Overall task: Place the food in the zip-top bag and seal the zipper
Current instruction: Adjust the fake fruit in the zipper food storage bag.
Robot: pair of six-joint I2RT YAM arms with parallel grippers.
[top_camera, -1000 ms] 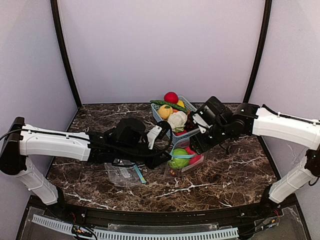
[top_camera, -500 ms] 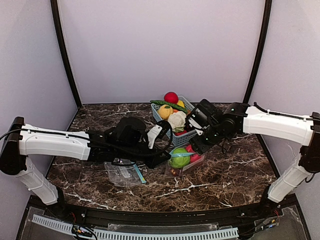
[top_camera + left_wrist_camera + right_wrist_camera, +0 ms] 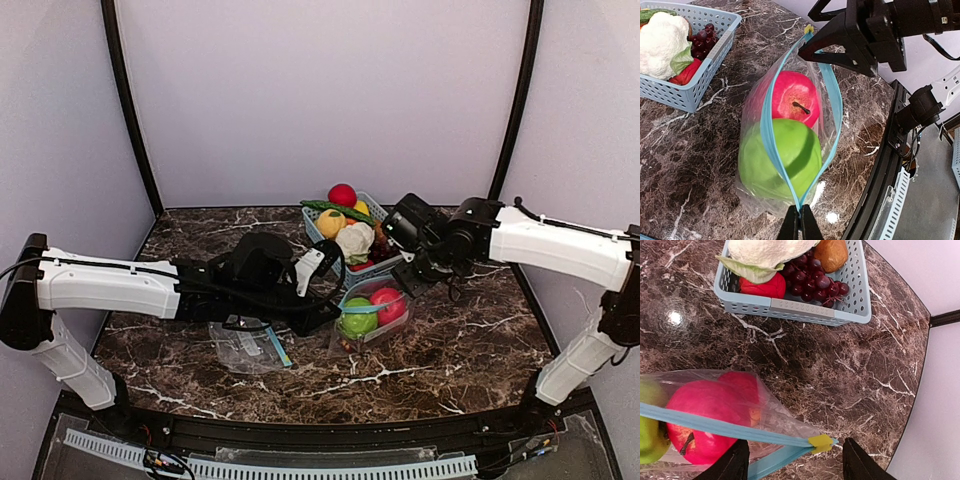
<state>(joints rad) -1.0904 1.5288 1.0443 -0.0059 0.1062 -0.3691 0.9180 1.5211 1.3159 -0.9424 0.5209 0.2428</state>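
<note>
A clear zip-top bag (image 3: 372,315) with a blue zipper lies open on the table. It holds a green apple (image 3: 782,160) and a red apple (image 3: 787,100). My left gripper (image 3: 800,215) is shut on the near end of the zipper strip; in the top view it (image 3: 328,315) is at the bag's left end. My right gripper (image 3: 797,462) is open, its fingers on either side of the yellow slider (image 3: 821,442) at the bag's far end, not touching it. In the top view it (image 3: 420,272) hovers between bag and basket. More food fills the basket.
A light-blue lattice basket (image 3: 385,266) behind the bag holds a cauliflower (image 3: 353,240), a lemon (image 3: 330,222), a red ball (image 3: 342,194), grapes (image 3: 812,277) and a red piece (image 3: 762,287). A second flat clear bag (image 3: 245,348) lies under my left arm.
My right gripper has drawn back from over the bag's mouth to its far end near the basket. The red apple now shows uncovered in the bag. My left arm has not moved.
</note>
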